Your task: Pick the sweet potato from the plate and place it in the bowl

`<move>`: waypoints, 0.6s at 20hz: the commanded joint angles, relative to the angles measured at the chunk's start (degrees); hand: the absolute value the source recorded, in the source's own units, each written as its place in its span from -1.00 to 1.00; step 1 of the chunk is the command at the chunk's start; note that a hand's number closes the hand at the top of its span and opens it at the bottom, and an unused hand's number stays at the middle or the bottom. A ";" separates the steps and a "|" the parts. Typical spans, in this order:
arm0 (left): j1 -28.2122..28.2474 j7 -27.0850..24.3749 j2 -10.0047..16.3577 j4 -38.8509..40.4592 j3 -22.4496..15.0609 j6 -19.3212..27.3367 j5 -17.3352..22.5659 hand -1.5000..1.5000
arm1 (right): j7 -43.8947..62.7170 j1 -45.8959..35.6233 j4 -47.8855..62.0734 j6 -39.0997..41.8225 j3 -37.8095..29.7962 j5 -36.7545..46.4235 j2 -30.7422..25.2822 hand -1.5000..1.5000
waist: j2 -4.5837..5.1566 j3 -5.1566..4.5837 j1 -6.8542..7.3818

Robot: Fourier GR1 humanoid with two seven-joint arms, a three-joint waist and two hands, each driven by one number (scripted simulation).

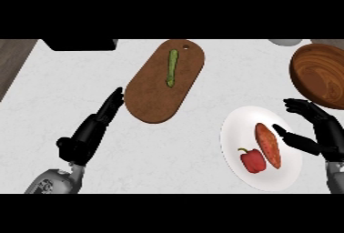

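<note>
On the white plate (235, 127), beside a red pepper (252, 160), your sweet potato (267, 145) lies ungrasped. Your right hand (316, 132) hangs spread open just beside it, thumb perhaps touching, seemingly set to close. The bowl (299, 68) sits near. Your left hand (94, 129) rests open, well apart.

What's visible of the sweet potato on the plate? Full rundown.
The sweet potato is an orange-brown, elongated tuber with tapered ends, whole and not gripped. It lies flat on the white plate, its long axis running up and down the view with a slight tilt. The red pepper sits close at its lower left; contact is unclear. The open right hand has its thumb near the potato's upper end; I cannot tell whether it touches.
</note>
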 commanded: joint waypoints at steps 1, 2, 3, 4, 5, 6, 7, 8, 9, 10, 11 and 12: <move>-3.12 1.48 -3.39 1.86 -1.09 -1.98 0.90 0.00 | -5.50 -1.51 4.32 -0.51 3.50 8.11 -0.78 -1.00 | 0.07 0.06 0.79; -1.20 2.34 -0.14 -1.49 0.65 -4.04 2.51 0.00 | -0.21 -0.22 -1.61 -1.95 4.15 9.61 -3.38 -1.00 | -0.24 -0.01 0.70; -0.76 -1.35 -0.94 1.57 0.67 -3.90 1.55 0.00 | -0.22 -2.56 2.35 -0.17 5.80 12.10 -4.90 -1.00 | 0.01 -0.02 1.18; 1.91 -0.89 -1.21 -0.95 -0.89 -3.24 1.03 0.00 | 2.61 -3.01 2.04 1.23 5.88 12.97 -7.77 -1.00 | -0.14 -0.04 1.50; -2.41 3.46 -1.39 -0.68 0.93 -3.02 2.34 0.00 | 5.14 -3.77 0.69 2.75 6.65 13.79 -9.45 -1.00 | -0.15 -0.03 0.98; -1.23 -0.32 -3.27 1.64 -1.00 -2.15 -0.03 0.00 | 8.06 -5.70 0.18 3.50 8.20 15.80 -10.71 -1.00 | -0.07 -0.09 1.07; -0.55 0.05 -2.11 0.34 0.03 -3.18 1.40 0.00 | 11.25 -5.48 -1.63 5.36 9.24 17.13 -13.70 -1.00 | -0.24 -0.16 1.10; -0.35 0.63 -1.83 -1.34 -1.00 -3.25 0.75 0.00 | 13.16 -7.25 1.56 6.97 9.76 19.17 -16.21 -1.00 | -0.12 -0.14 2.10; -2.68 0.79 -1.82 1.67 0.54 -3.50 1.10 0.00 | 16.26 -7.47 -0.31 9.94 11.56 20.01 -18.10 -1.00 | -0.03 -0.23 1.18; -3.06 1.38 -3.97 0.86 -1.80 -1.68 -0.81 0.00 | 20.63 -10.88 -0.90 13.45 12.77 19.95 -18.81 -1.00 | -0.04 -0.23 1.83; -1.30 -0.17 -1.96 0.91 -0.71 -3.43 0.09 0.00 | 20.93 -8.96 0.02 17.18 15.53 21.17 -20.38 -1.00 | 0.04 -0.29 2.41; 0.06 -1.44 -1.89 1.84 -1.14 -3.65 -0.41 0.00 | 24.84 -10.40 -2.74 21.28 17.09 19.67 -20.01 -1.00 | -0.08 -0.37 2.42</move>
